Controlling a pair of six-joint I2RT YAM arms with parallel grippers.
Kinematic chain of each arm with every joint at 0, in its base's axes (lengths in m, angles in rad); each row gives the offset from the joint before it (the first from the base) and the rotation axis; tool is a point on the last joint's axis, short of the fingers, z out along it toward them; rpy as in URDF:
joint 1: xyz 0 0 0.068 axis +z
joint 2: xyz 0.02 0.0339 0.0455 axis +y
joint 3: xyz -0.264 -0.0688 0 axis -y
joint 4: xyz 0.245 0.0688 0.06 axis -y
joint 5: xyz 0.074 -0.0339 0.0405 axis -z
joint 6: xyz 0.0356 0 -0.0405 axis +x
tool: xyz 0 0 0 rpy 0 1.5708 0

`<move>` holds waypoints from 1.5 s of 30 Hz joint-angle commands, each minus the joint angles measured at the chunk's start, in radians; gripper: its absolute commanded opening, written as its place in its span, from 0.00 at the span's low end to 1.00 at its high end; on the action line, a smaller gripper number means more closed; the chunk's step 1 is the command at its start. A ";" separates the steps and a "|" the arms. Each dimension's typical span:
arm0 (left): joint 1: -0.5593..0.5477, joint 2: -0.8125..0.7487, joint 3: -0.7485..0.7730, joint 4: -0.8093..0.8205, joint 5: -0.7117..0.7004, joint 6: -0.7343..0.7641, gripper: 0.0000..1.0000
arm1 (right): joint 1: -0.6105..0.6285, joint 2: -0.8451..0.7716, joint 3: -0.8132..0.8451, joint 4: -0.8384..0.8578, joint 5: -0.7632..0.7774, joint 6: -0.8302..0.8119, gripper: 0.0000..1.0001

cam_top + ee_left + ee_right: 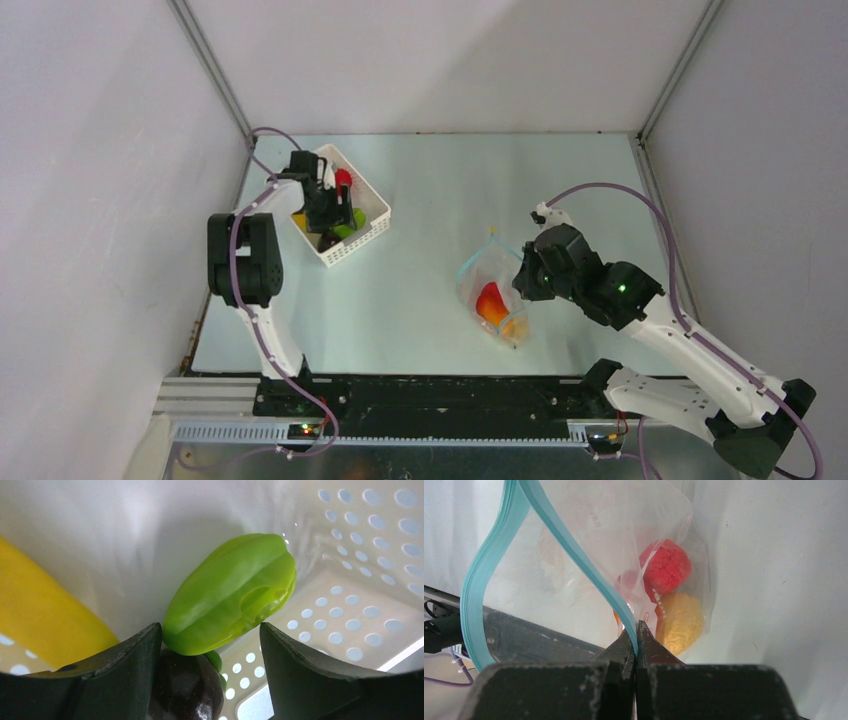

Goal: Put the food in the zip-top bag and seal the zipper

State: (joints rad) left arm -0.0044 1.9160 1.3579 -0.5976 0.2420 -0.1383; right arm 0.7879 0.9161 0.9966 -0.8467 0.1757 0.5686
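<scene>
Surface: a pale table [430,200] inside a grey-walled enclosure, with both arm bases at its near edge.
Top view, basket: a white basket [372,228] sits at the far left of the table with food in it.
Top view, left gripper: the left gripper [330,215] reaches down into the basket. How wide its fingers stand cannot be told from here.
Top view, bag: the bag [478,272] lies right of centre, well apart from the basket. A red piece [490,300] and an orange piece [514,325] are inside it.
Top view, right gripper: the right gripper [522,280] is at the bag's right edge, touching it.
Left wrist, fingers: both are spread wide and grip nothing.
Left wrist, food: a green piece [230,595] leans on the basket wall. Its lower end is between the two fingertips, close to each, and contact is unclear. A purple piece [187,687] lies under it, between the fingers. A yellow piece [45,620] lies off to the left, beyond the left finger.
Right wrist, fingers: they are closed tight on the zipper [574,545], pinching one lip of the mouth.
Right wrist, mouth: the two teal lips stand apart, so the bag is unsealed.
Right wrist, contents: the red piece sits above the orange one, both inside the bag, just beyond the fingertips.
</scene>
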 commanded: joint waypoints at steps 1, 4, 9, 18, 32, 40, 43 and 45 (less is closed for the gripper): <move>-0.045 0.020 0.042 0.012 -0.003 0.020 0.76 | 0.003 0.001 0.011 0.010 0.017 0.011 0.00; -0.070 0.024 0.048 0.019 -0.021 0.021 0.75 | 0.006 0.000 0.011 0.008 0.019 0.015 0.00; -0.090 0.060 0.096 0.023 -0.044 -0.009 0.72 | 0.009 0.000 0.009 0.000 0.025 0.019 0.00; -0.121 0.098 0.125 0.038 -0.091 -0.037 0.67 | 0.008 -0.001 -0.012 0.021 0.018 0.016 0.00; -0.137 0.077 0.098 0.065 -0.127 -0.044 0.42 | 0.007 0.000 -0.012 0.021 0.018 0.020 0.00; -0.138 -0.041 0.001 0.136 -0.175 -0.038 0.40 | 0.007 -0.022 -0.012 0.008 0.030 0.031 0.00; -0.137 -0.033 0.012 0.129 -0.190 -0.048 0.37 | 0.009 -0.026 -0.012 0.006 0.031 0.033 0.00; -0.137 -0.040 0.011 0.134 -0.197 -0.053 0.34 | 0.010 -0.028 -0.013 0.005 0.031 0.036 0.00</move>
State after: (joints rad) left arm -0.1360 1.9308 1.3632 -0.4942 0.0795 -0.1772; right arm 0.7910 0.9070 0.9829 -0.8455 0.1791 0.5880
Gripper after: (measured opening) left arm 0.364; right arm 0.009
